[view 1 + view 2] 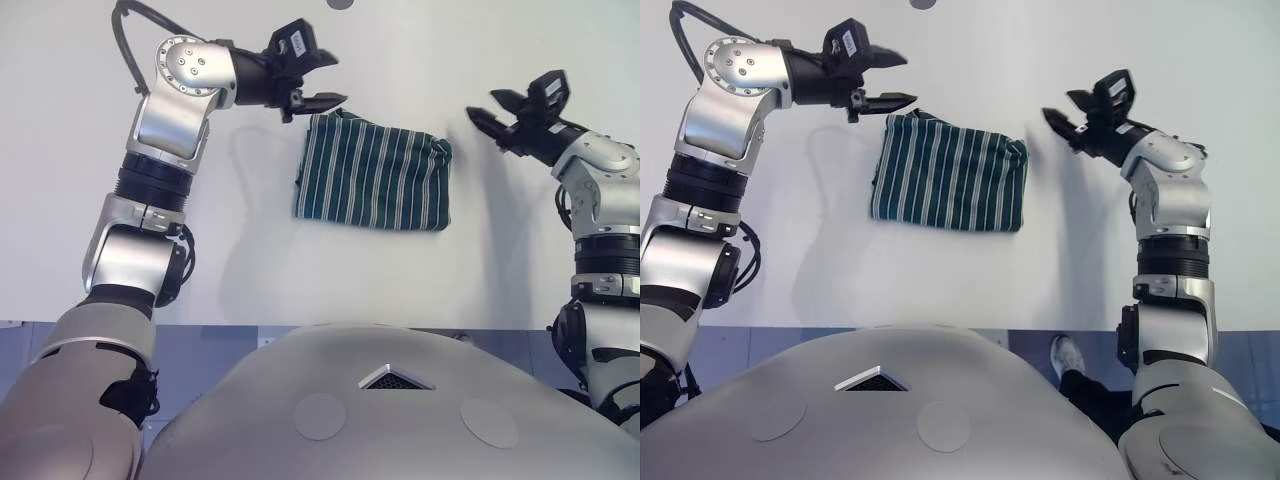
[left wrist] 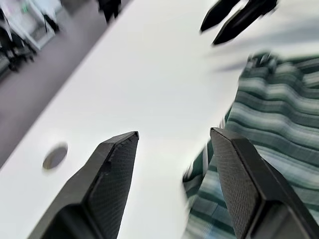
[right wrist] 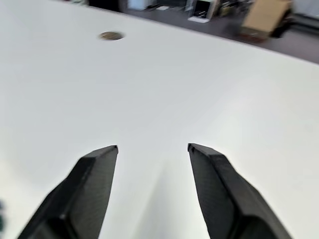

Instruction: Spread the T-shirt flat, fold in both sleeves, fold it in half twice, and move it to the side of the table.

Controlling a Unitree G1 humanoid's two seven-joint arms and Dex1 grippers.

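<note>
Closest to the lens, my left tool (image 1: 338, 79) has its fingers spread with nothing between them. It hangs just over the shirt's far left corner, and I cannot tell if it touches the cloth. My right tool (image 1: 482, 105) is likewise released and empty, near the shirt's right edge but apart from it.

The bench (image 1: 250, 260) is a plain white top. The shirt (image 1: 372, 172), green with pale stripes, lies on it between my two tools, well back from the near edge and straight ahead of me. It is a compact, layered rectangle, a little rumpled at the far left and far right corners. I judge that the spreading, the sleeve folds and both halvings are done. What is left is the carry to the side of the bench, since the bundle sits about midway across the bench that shows, and I hold nothing.

Beyond the bench's far edge is a dark floor (image 2: 55, 59). A cardboard box (image 3: 266, 15) and some blurred furniture stand on it. A small round grommet (image 3: 110, 35) is set in the bench near that far edge.
</note>
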